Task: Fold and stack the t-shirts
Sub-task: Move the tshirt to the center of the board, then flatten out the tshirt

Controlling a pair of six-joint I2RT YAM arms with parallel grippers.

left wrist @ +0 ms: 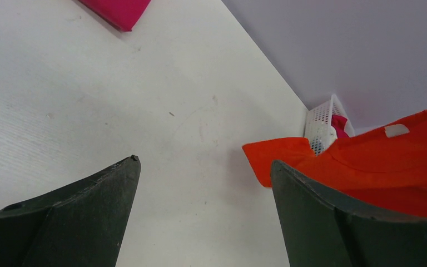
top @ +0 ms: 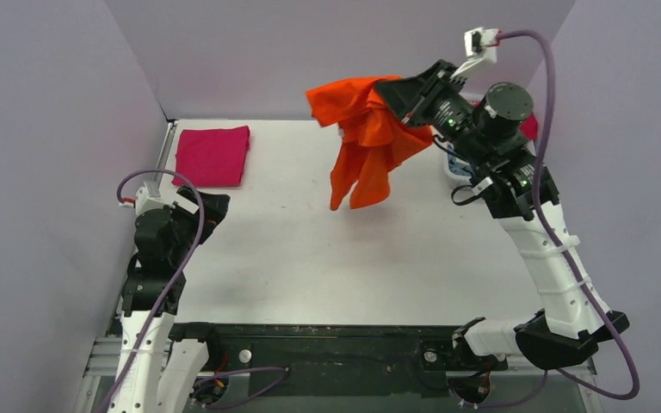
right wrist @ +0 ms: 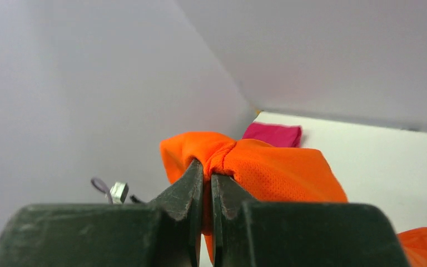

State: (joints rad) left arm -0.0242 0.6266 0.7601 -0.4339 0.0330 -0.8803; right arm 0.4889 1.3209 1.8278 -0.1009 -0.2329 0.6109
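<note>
Orange t-shirt (top: 366, 129) aloft, not yet folded.
Our right pincer (right wrist: 207, 167) clamps it bunched above the table (top: 310, 249); left pincer (left wrist: 204, 161) stands wide, empty. Next, we judge: lay it flat, spread before folding.

we see a white tabletop (top: 310, 258), faint scuffs on it, plain pale grey-lilac walls (top: 327, 52) boxing it in left, back and right, black rail (top: 327, 340) along the near edge, soft even light

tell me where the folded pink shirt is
In the top view, the folded pink shirt lies flat at the table's far left corner, beyond the left arm and well left of the hanging orange shirt.
</note>
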